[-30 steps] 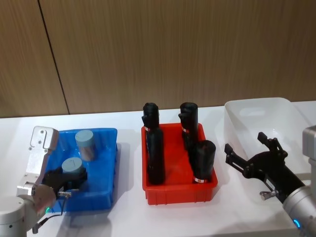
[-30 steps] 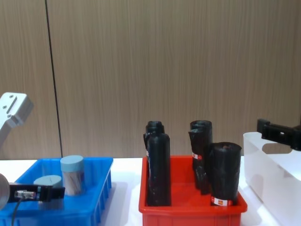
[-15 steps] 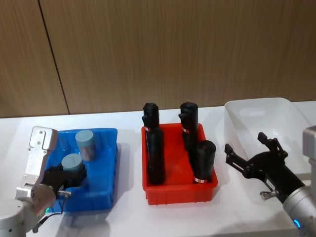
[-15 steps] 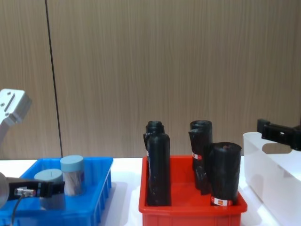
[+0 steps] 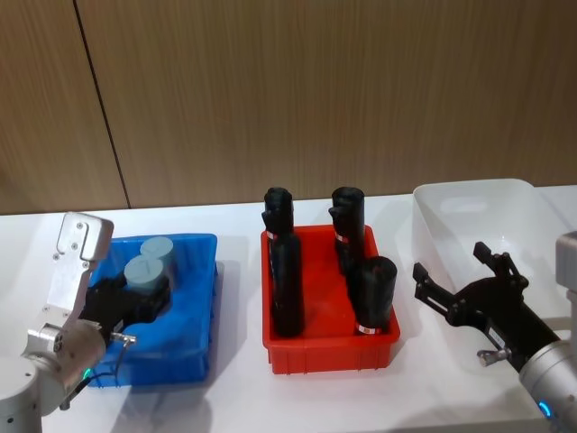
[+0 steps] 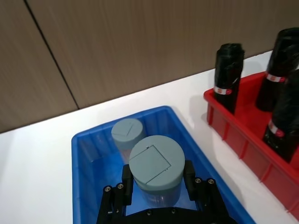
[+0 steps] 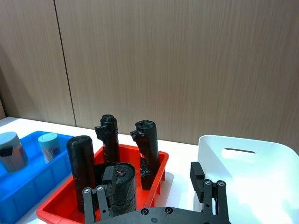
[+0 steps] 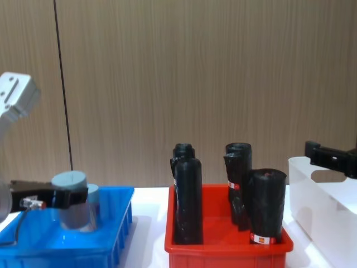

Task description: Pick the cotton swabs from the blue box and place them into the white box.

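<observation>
Chest view: left hand (image 8: pixel 68 196) clasps cotton swabs (image 8: pixel 69 180).

Left gripper (image 6: pixel 158 179) and right gripper (image 5: pixel 449 263): black, silver screw heads. Arm links (image 5: pixel 77 262) silver-grey; thin black cable (image 8: pixel 18 223) at left wrist.

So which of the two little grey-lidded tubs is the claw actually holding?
The nearer tub, clamped in the left claw, with its lid sitting higher. The other tub stands free just behind it in the blue box.
</observation>
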